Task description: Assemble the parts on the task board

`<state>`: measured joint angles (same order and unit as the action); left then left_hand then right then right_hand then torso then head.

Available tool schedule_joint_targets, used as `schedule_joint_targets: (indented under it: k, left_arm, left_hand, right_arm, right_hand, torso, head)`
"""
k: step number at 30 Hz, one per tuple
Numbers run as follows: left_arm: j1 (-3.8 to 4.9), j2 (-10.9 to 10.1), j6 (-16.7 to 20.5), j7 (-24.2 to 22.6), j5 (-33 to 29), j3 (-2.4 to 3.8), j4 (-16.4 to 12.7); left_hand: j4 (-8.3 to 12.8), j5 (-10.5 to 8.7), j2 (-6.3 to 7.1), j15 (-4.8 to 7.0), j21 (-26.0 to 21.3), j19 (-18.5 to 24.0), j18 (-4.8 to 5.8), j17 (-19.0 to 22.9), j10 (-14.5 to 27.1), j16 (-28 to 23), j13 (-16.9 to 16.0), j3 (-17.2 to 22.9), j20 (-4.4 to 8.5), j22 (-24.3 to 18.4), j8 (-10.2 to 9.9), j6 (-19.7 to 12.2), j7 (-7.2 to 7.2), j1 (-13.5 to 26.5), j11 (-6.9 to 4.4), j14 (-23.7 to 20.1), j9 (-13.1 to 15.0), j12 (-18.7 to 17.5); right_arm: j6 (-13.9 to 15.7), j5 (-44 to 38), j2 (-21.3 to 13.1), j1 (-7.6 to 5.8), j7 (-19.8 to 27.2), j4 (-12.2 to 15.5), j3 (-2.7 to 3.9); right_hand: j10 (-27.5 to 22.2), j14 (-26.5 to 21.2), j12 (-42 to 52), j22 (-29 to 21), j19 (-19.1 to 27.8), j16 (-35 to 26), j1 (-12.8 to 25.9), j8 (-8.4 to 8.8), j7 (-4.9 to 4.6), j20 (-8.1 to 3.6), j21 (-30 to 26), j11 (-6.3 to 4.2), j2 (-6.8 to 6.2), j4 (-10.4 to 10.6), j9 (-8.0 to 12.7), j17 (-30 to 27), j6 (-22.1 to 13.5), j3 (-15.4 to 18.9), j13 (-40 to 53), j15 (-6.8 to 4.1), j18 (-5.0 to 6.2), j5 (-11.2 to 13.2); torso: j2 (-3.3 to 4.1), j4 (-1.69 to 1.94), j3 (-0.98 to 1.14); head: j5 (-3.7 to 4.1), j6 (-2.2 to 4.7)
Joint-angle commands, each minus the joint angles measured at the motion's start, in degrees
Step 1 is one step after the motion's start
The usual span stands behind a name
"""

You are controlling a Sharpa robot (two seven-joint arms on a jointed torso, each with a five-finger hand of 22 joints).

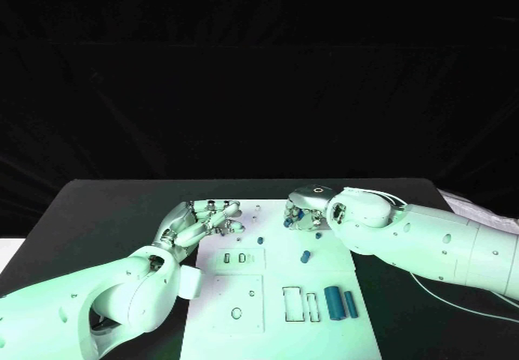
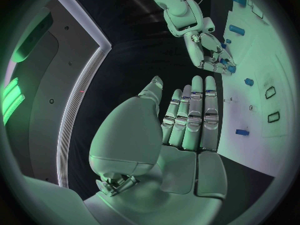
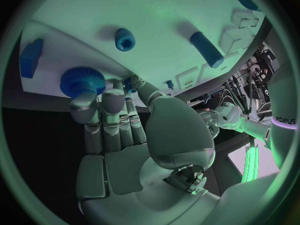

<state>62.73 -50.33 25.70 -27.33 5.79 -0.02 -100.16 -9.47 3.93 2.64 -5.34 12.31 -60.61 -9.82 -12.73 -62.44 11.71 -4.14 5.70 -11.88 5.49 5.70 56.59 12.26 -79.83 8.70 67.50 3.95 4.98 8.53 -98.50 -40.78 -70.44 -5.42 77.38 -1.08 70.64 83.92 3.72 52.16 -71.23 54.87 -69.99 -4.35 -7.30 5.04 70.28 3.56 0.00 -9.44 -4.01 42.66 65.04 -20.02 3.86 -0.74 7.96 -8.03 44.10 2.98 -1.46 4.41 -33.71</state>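
Observation:
The white task board lies in the middle of the black table. My right hand reaches over the board's far edge, and its fingers and thumb close on a small blue cylinder beside a blue gear that stands on the board. The same gear shows as a blue spot under the hand. My left hand hovers over the board's far left corner with fingers straight and apart, holding nothing. The right hand also shows in the left wrist view.
On the board lie a small blue peg, a short blue cylinder and two long blue pieces beside rectangular slots. A blue hex-socket peg and a blue block sit near the gear.

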Motion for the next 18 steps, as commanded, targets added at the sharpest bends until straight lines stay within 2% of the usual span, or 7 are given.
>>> schedule_joint_targets:
  k: [1,6,18]
  left_arm:
    - [0.07,0.1,-1.0,0.1,-0.2,0.05,0.0]
    - [0.07,0.1,-1.1,0.3,-0.2,0.05,0.1]
    - [0.06,0.1,-1.2,0.7,-0.2,0.05,0.2]
  left_hand:
    - [0.3,-0.21,-0.28,-0.42,-0.3,-0.4,-0.57,-0.1,0.1,-0.3,0.0,-0.2,-0.04,-0.1,-0.4,0.0,0.34,0.4,0.39,0.1,-0.1,-0.4]
    - [0.3,-0.21,-0.31,-0.43,-0.3,-0.5,-0.57,-0.2,0.1,-0.4,0.0,-0.2,-0.05,-0.1,-0.5,0.0,0.36,0.3,0.41,0.2,-0.1,-0.4]
    - [0.5,-0.2,-0.37,-0.44,-0.4,-0.5,-0.57,-0.3,0.2,-0.4,0.0,-0.2,-0.06,-0.2,-0.6,-0.1,0.39,0.2,0.44,0.2,-0.1,-0.6]
  right_arm:
    - [3.1,1.3,-0.2,0.2,0.7,0.5,-0.11]
    - [5.8,3.1,-0.4,0.2,0.7,1.1,0.03]
    - [8.4,4.5,0.2,0.19,-1.4,1.4,0.33]
  right_hand:
    - [0.9,1.2,0.4,0.9,-0.6,0.9,-0.7,-0.48,0.19,-0.09,0.6,-0.07,1.0,0.4,-0.4,0.8,0.9,-0.4,0.1,-0.49,-0.92,0.5]
    - [2.1,1.2,0.5,2.3,-1.1,2.3,-1.0,-0.77,0.52,-0.32,1.7,-0.38,1.01,1.2,-0.7,2.1,1.8,-1.1,0.1,-0.75,-1.15,0.8]
    - [2.8,1.2,0.4,3.2,-1.3,3.0,-1.1,-0.87,0.72,-0.47,2.3,-0.6,0.98,1.8,-0.9,2.7,2.3,-1.6,0.2,-0.88,-1.27,0.8]
  torso:
    - [0.25,0.11,0.02]
    - [0.34,0.16,-0.01]
    - [0.67,0.31,-0.04]
  head:
    - [-0.04,0.17]
    - [-0.03,0.28]
    - [-0.18,0.56]
